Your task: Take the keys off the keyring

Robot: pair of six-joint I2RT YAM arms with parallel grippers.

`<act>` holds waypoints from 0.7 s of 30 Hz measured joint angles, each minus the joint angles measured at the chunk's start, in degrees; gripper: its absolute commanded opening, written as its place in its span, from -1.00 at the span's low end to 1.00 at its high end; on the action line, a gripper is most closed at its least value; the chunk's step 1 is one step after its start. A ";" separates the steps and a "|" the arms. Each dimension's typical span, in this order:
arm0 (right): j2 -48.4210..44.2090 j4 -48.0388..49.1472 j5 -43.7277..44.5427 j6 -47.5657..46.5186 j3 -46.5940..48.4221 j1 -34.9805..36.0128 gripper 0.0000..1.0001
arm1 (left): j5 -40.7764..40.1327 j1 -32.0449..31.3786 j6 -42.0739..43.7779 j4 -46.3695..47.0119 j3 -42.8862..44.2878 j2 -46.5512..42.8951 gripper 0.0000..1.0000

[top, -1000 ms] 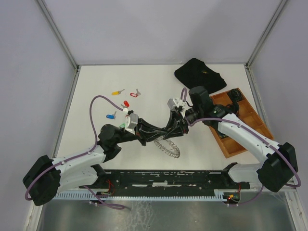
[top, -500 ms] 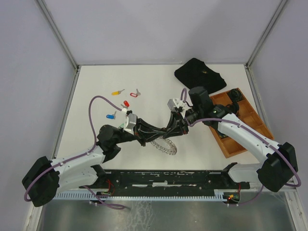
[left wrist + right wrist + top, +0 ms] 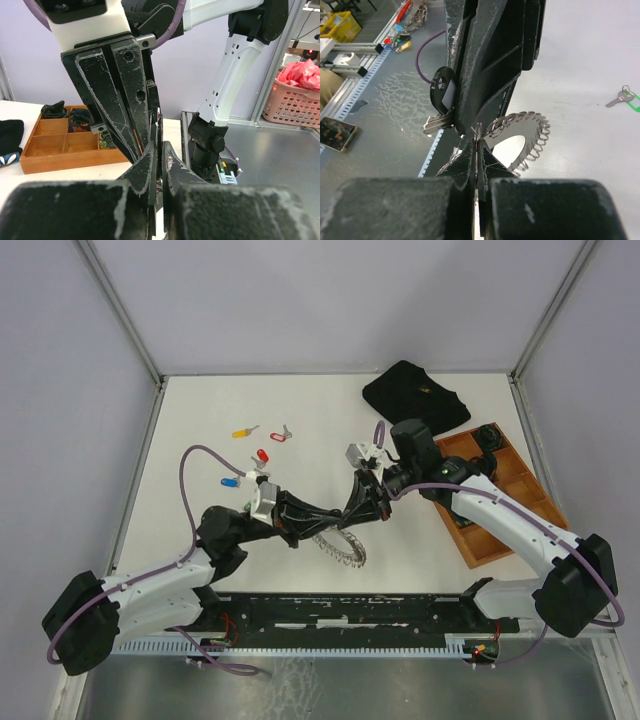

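The keyring (image 3: 342,546), a silvery ring fringed with small loops, hangs well above the table between both grippers. My left gripper (image 3: 335,524) is shut on a black-headed key (image 3: 441,93) whose silver blade sticks out below. My right gripper (image 3: 476,143) comes down from the right and is shut on a small loop of the keyring (image 3: 520,134), tip to tip with the left gripper (image 3: 161,150). Loose keys lie on the table at back left: yellow (image 3: 240,431), red (image 3: 263,455), blue (image 3: 230,481). A green one (image 3: 626,98) shows in the right wrist view.
A wooden compartment tray (image 3: 510,502) with small items sits under the right arm. A black cloth pouch (image 3: 415,395) lies at the back right. The left arm's purple cable (image 3: 195,465) loops over the loose keys. A pink basket (image 3: 300,95) stands off the table.
The right gripper has closed onto the keyring's loop. Both grippers and the keyring have hardly moved.
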 measured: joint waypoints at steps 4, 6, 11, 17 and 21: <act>1.33 3.08 -0.35 5.92 0.00 0.00 -1.00 | -1.36 0.00 0.07 1.07 -1.66 -1.20 -0.94; 1.90 5.53 -0.33 9.46 -0.11 -0.04 -1.00 | -2.25 0.00 0.09 1.84 -2.62 -1.66 -0.94; 2.10 21.16 0.61 25.33 -4.70 -0.70 -1.00 | -6.40 0.02 0.17 5.81 -6.05 -2.80 -0.94; 3.65 42.64 5.75 47.06 -12.39 -2.08 -1.00 | -13.38 0.02 0.22 10.73 -10.45 -2.78 -0.94; 4.94 53.09 8.57 57.11 -15.21 -2.27 -1.00 | -16.61 0.07 0.22 12.98 -11.39 -2.16 -0.94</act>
